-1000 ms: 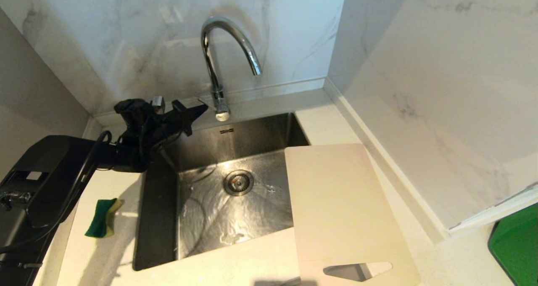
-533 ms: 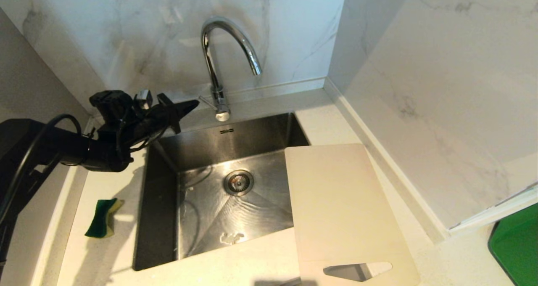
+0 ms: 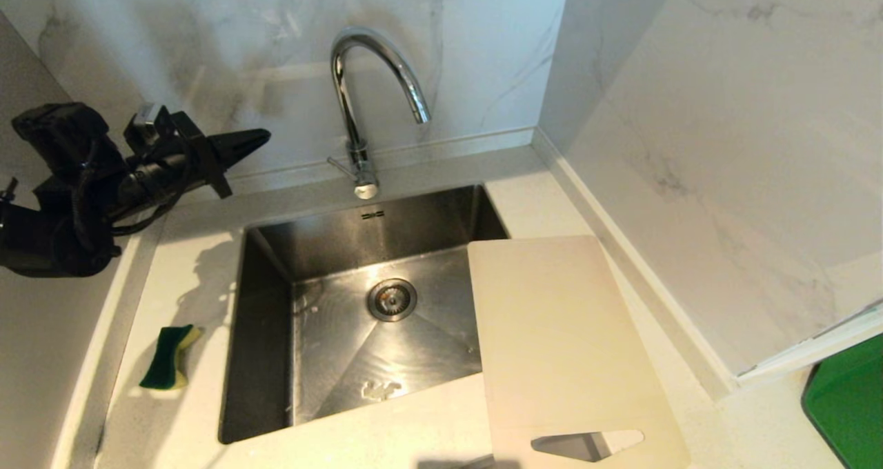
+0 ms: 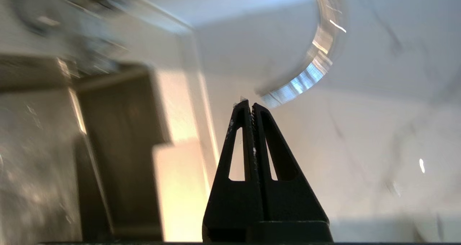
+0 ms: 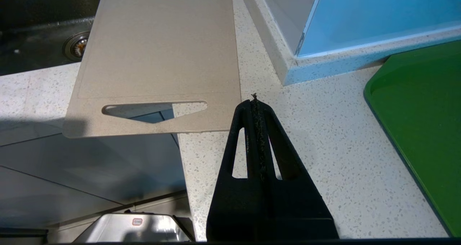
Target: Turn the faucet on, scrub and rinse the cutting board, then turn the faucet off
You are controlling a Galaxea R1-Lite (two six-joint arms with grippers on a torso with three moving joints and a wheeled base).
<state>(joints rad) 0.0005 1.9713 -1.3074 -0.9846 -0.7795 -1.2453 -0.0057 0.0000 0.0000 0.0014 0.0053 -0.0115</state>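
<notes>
Head view: left gripper (image 3: 259,136) up at the far-left back of the counter, fingers pressed together, holding nothing, tip aimed across toward the faucet (image 3: 359,103) but well apart from it. No water visible at the spout; sink (image 3: 262,331) basin looks wet. Cutting board (image 3: 559,338) lies at the sink's right edge, part over the basin, long axis running near-to-far, slot handle at the near end. Green-and-yellow sponge (image 3: 167,367) on the counter left of the sink, nearer the left arm.

Left wrist view: closed tip, blurred chrome arc of the spout ahead.

Right wrist view: right gripper (image 5: 255,100) closed, empty, just beside the board's handle-end corner. My read: right arm is nearer the board, left nearer sponge and tap.
</notes>
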